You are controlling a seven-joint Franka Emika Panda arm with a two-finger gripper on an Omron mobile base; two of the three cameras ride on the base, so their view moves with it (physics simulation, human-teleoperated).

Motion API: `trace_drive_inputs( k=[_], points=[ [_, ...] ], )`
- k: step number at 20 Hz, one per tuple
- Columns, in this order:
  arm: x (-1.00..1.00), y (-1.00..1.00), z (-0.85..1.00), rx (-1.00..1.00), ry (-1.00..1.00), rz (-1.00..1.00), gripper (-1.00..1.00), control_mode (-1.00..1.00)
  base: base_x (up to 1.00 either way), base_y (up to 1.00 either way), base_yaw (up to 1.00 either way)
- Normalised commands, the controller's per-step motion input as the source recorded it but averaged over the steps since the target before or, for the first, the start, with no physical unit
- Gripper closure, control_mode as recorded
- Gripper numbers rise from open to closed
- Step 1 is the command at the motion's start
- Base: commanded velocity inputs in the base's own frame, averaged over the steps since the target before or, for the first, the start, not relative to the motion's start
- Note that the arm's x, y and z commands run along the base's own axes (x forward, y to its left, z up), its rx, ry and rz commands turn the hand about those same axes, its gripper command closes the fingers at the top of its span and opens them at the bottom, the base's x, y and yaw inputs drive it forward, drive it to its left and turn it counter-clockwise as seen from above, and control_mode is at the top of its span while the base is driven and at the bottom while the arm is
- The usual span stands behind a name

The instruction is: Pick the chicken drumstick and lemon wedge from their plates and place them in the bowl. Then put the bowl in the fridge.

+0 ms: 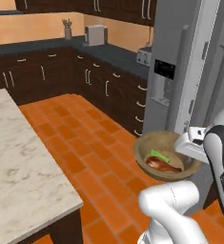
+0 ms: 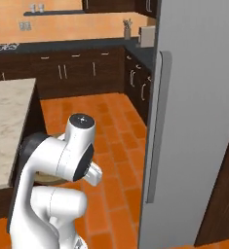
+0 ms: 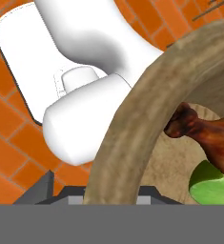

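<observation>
Above the orange tile floor (image 1: 85, 143), beside the fridge (image 1: 189, 71), your tool (image 1: 192, 138) grips the bowl (image 1: 147, 145) rim; chicken drumstick (image 1: 162, 165) and lemon wedge (image 1: 159, 156) lie inside.

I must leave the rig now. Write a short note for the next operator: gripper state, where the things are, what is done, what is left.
Gripper: shut on the rim of the bowl, held up above the orange floor, beside the fridge.
In the bowl: the chicken drumstick and the lemon wedge, lying side by side.
Done: both foods are in the bowl, and the bowl is lifted.
Left: put the bowl inside the fridge and release. The near door faces the base; whether a compartment is open I cannot tell.
</observation>
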Motion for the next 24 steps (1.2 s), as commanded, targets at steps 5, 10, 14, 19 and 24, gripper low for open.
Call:
trace_drive_inputs(
  k=[5,10,14,19,24],
  points=[
    [0.0,0.0,0.0,0.0,0.0,0.0,1.0,1.0,0.61,-0.1,0.32],
    [0.0,0.0,0.0,0.0,0.0,0.0,1.0,1.0,0.49,-0.06,0.33],
    [0.0,0.0,0.0,0.0,0.0,0.0,1.0,1.0,0.63,-0.46,0.23],
    [0.0,0.0,0.0,0.0,0.0,0.0,1.0,1.0,0.95,-0.1,0.18],
    [0.0,0.0,0.0,0.0,0.0,0.0,1.0,1.0,1.0,0.02,0.07]
  ],
)
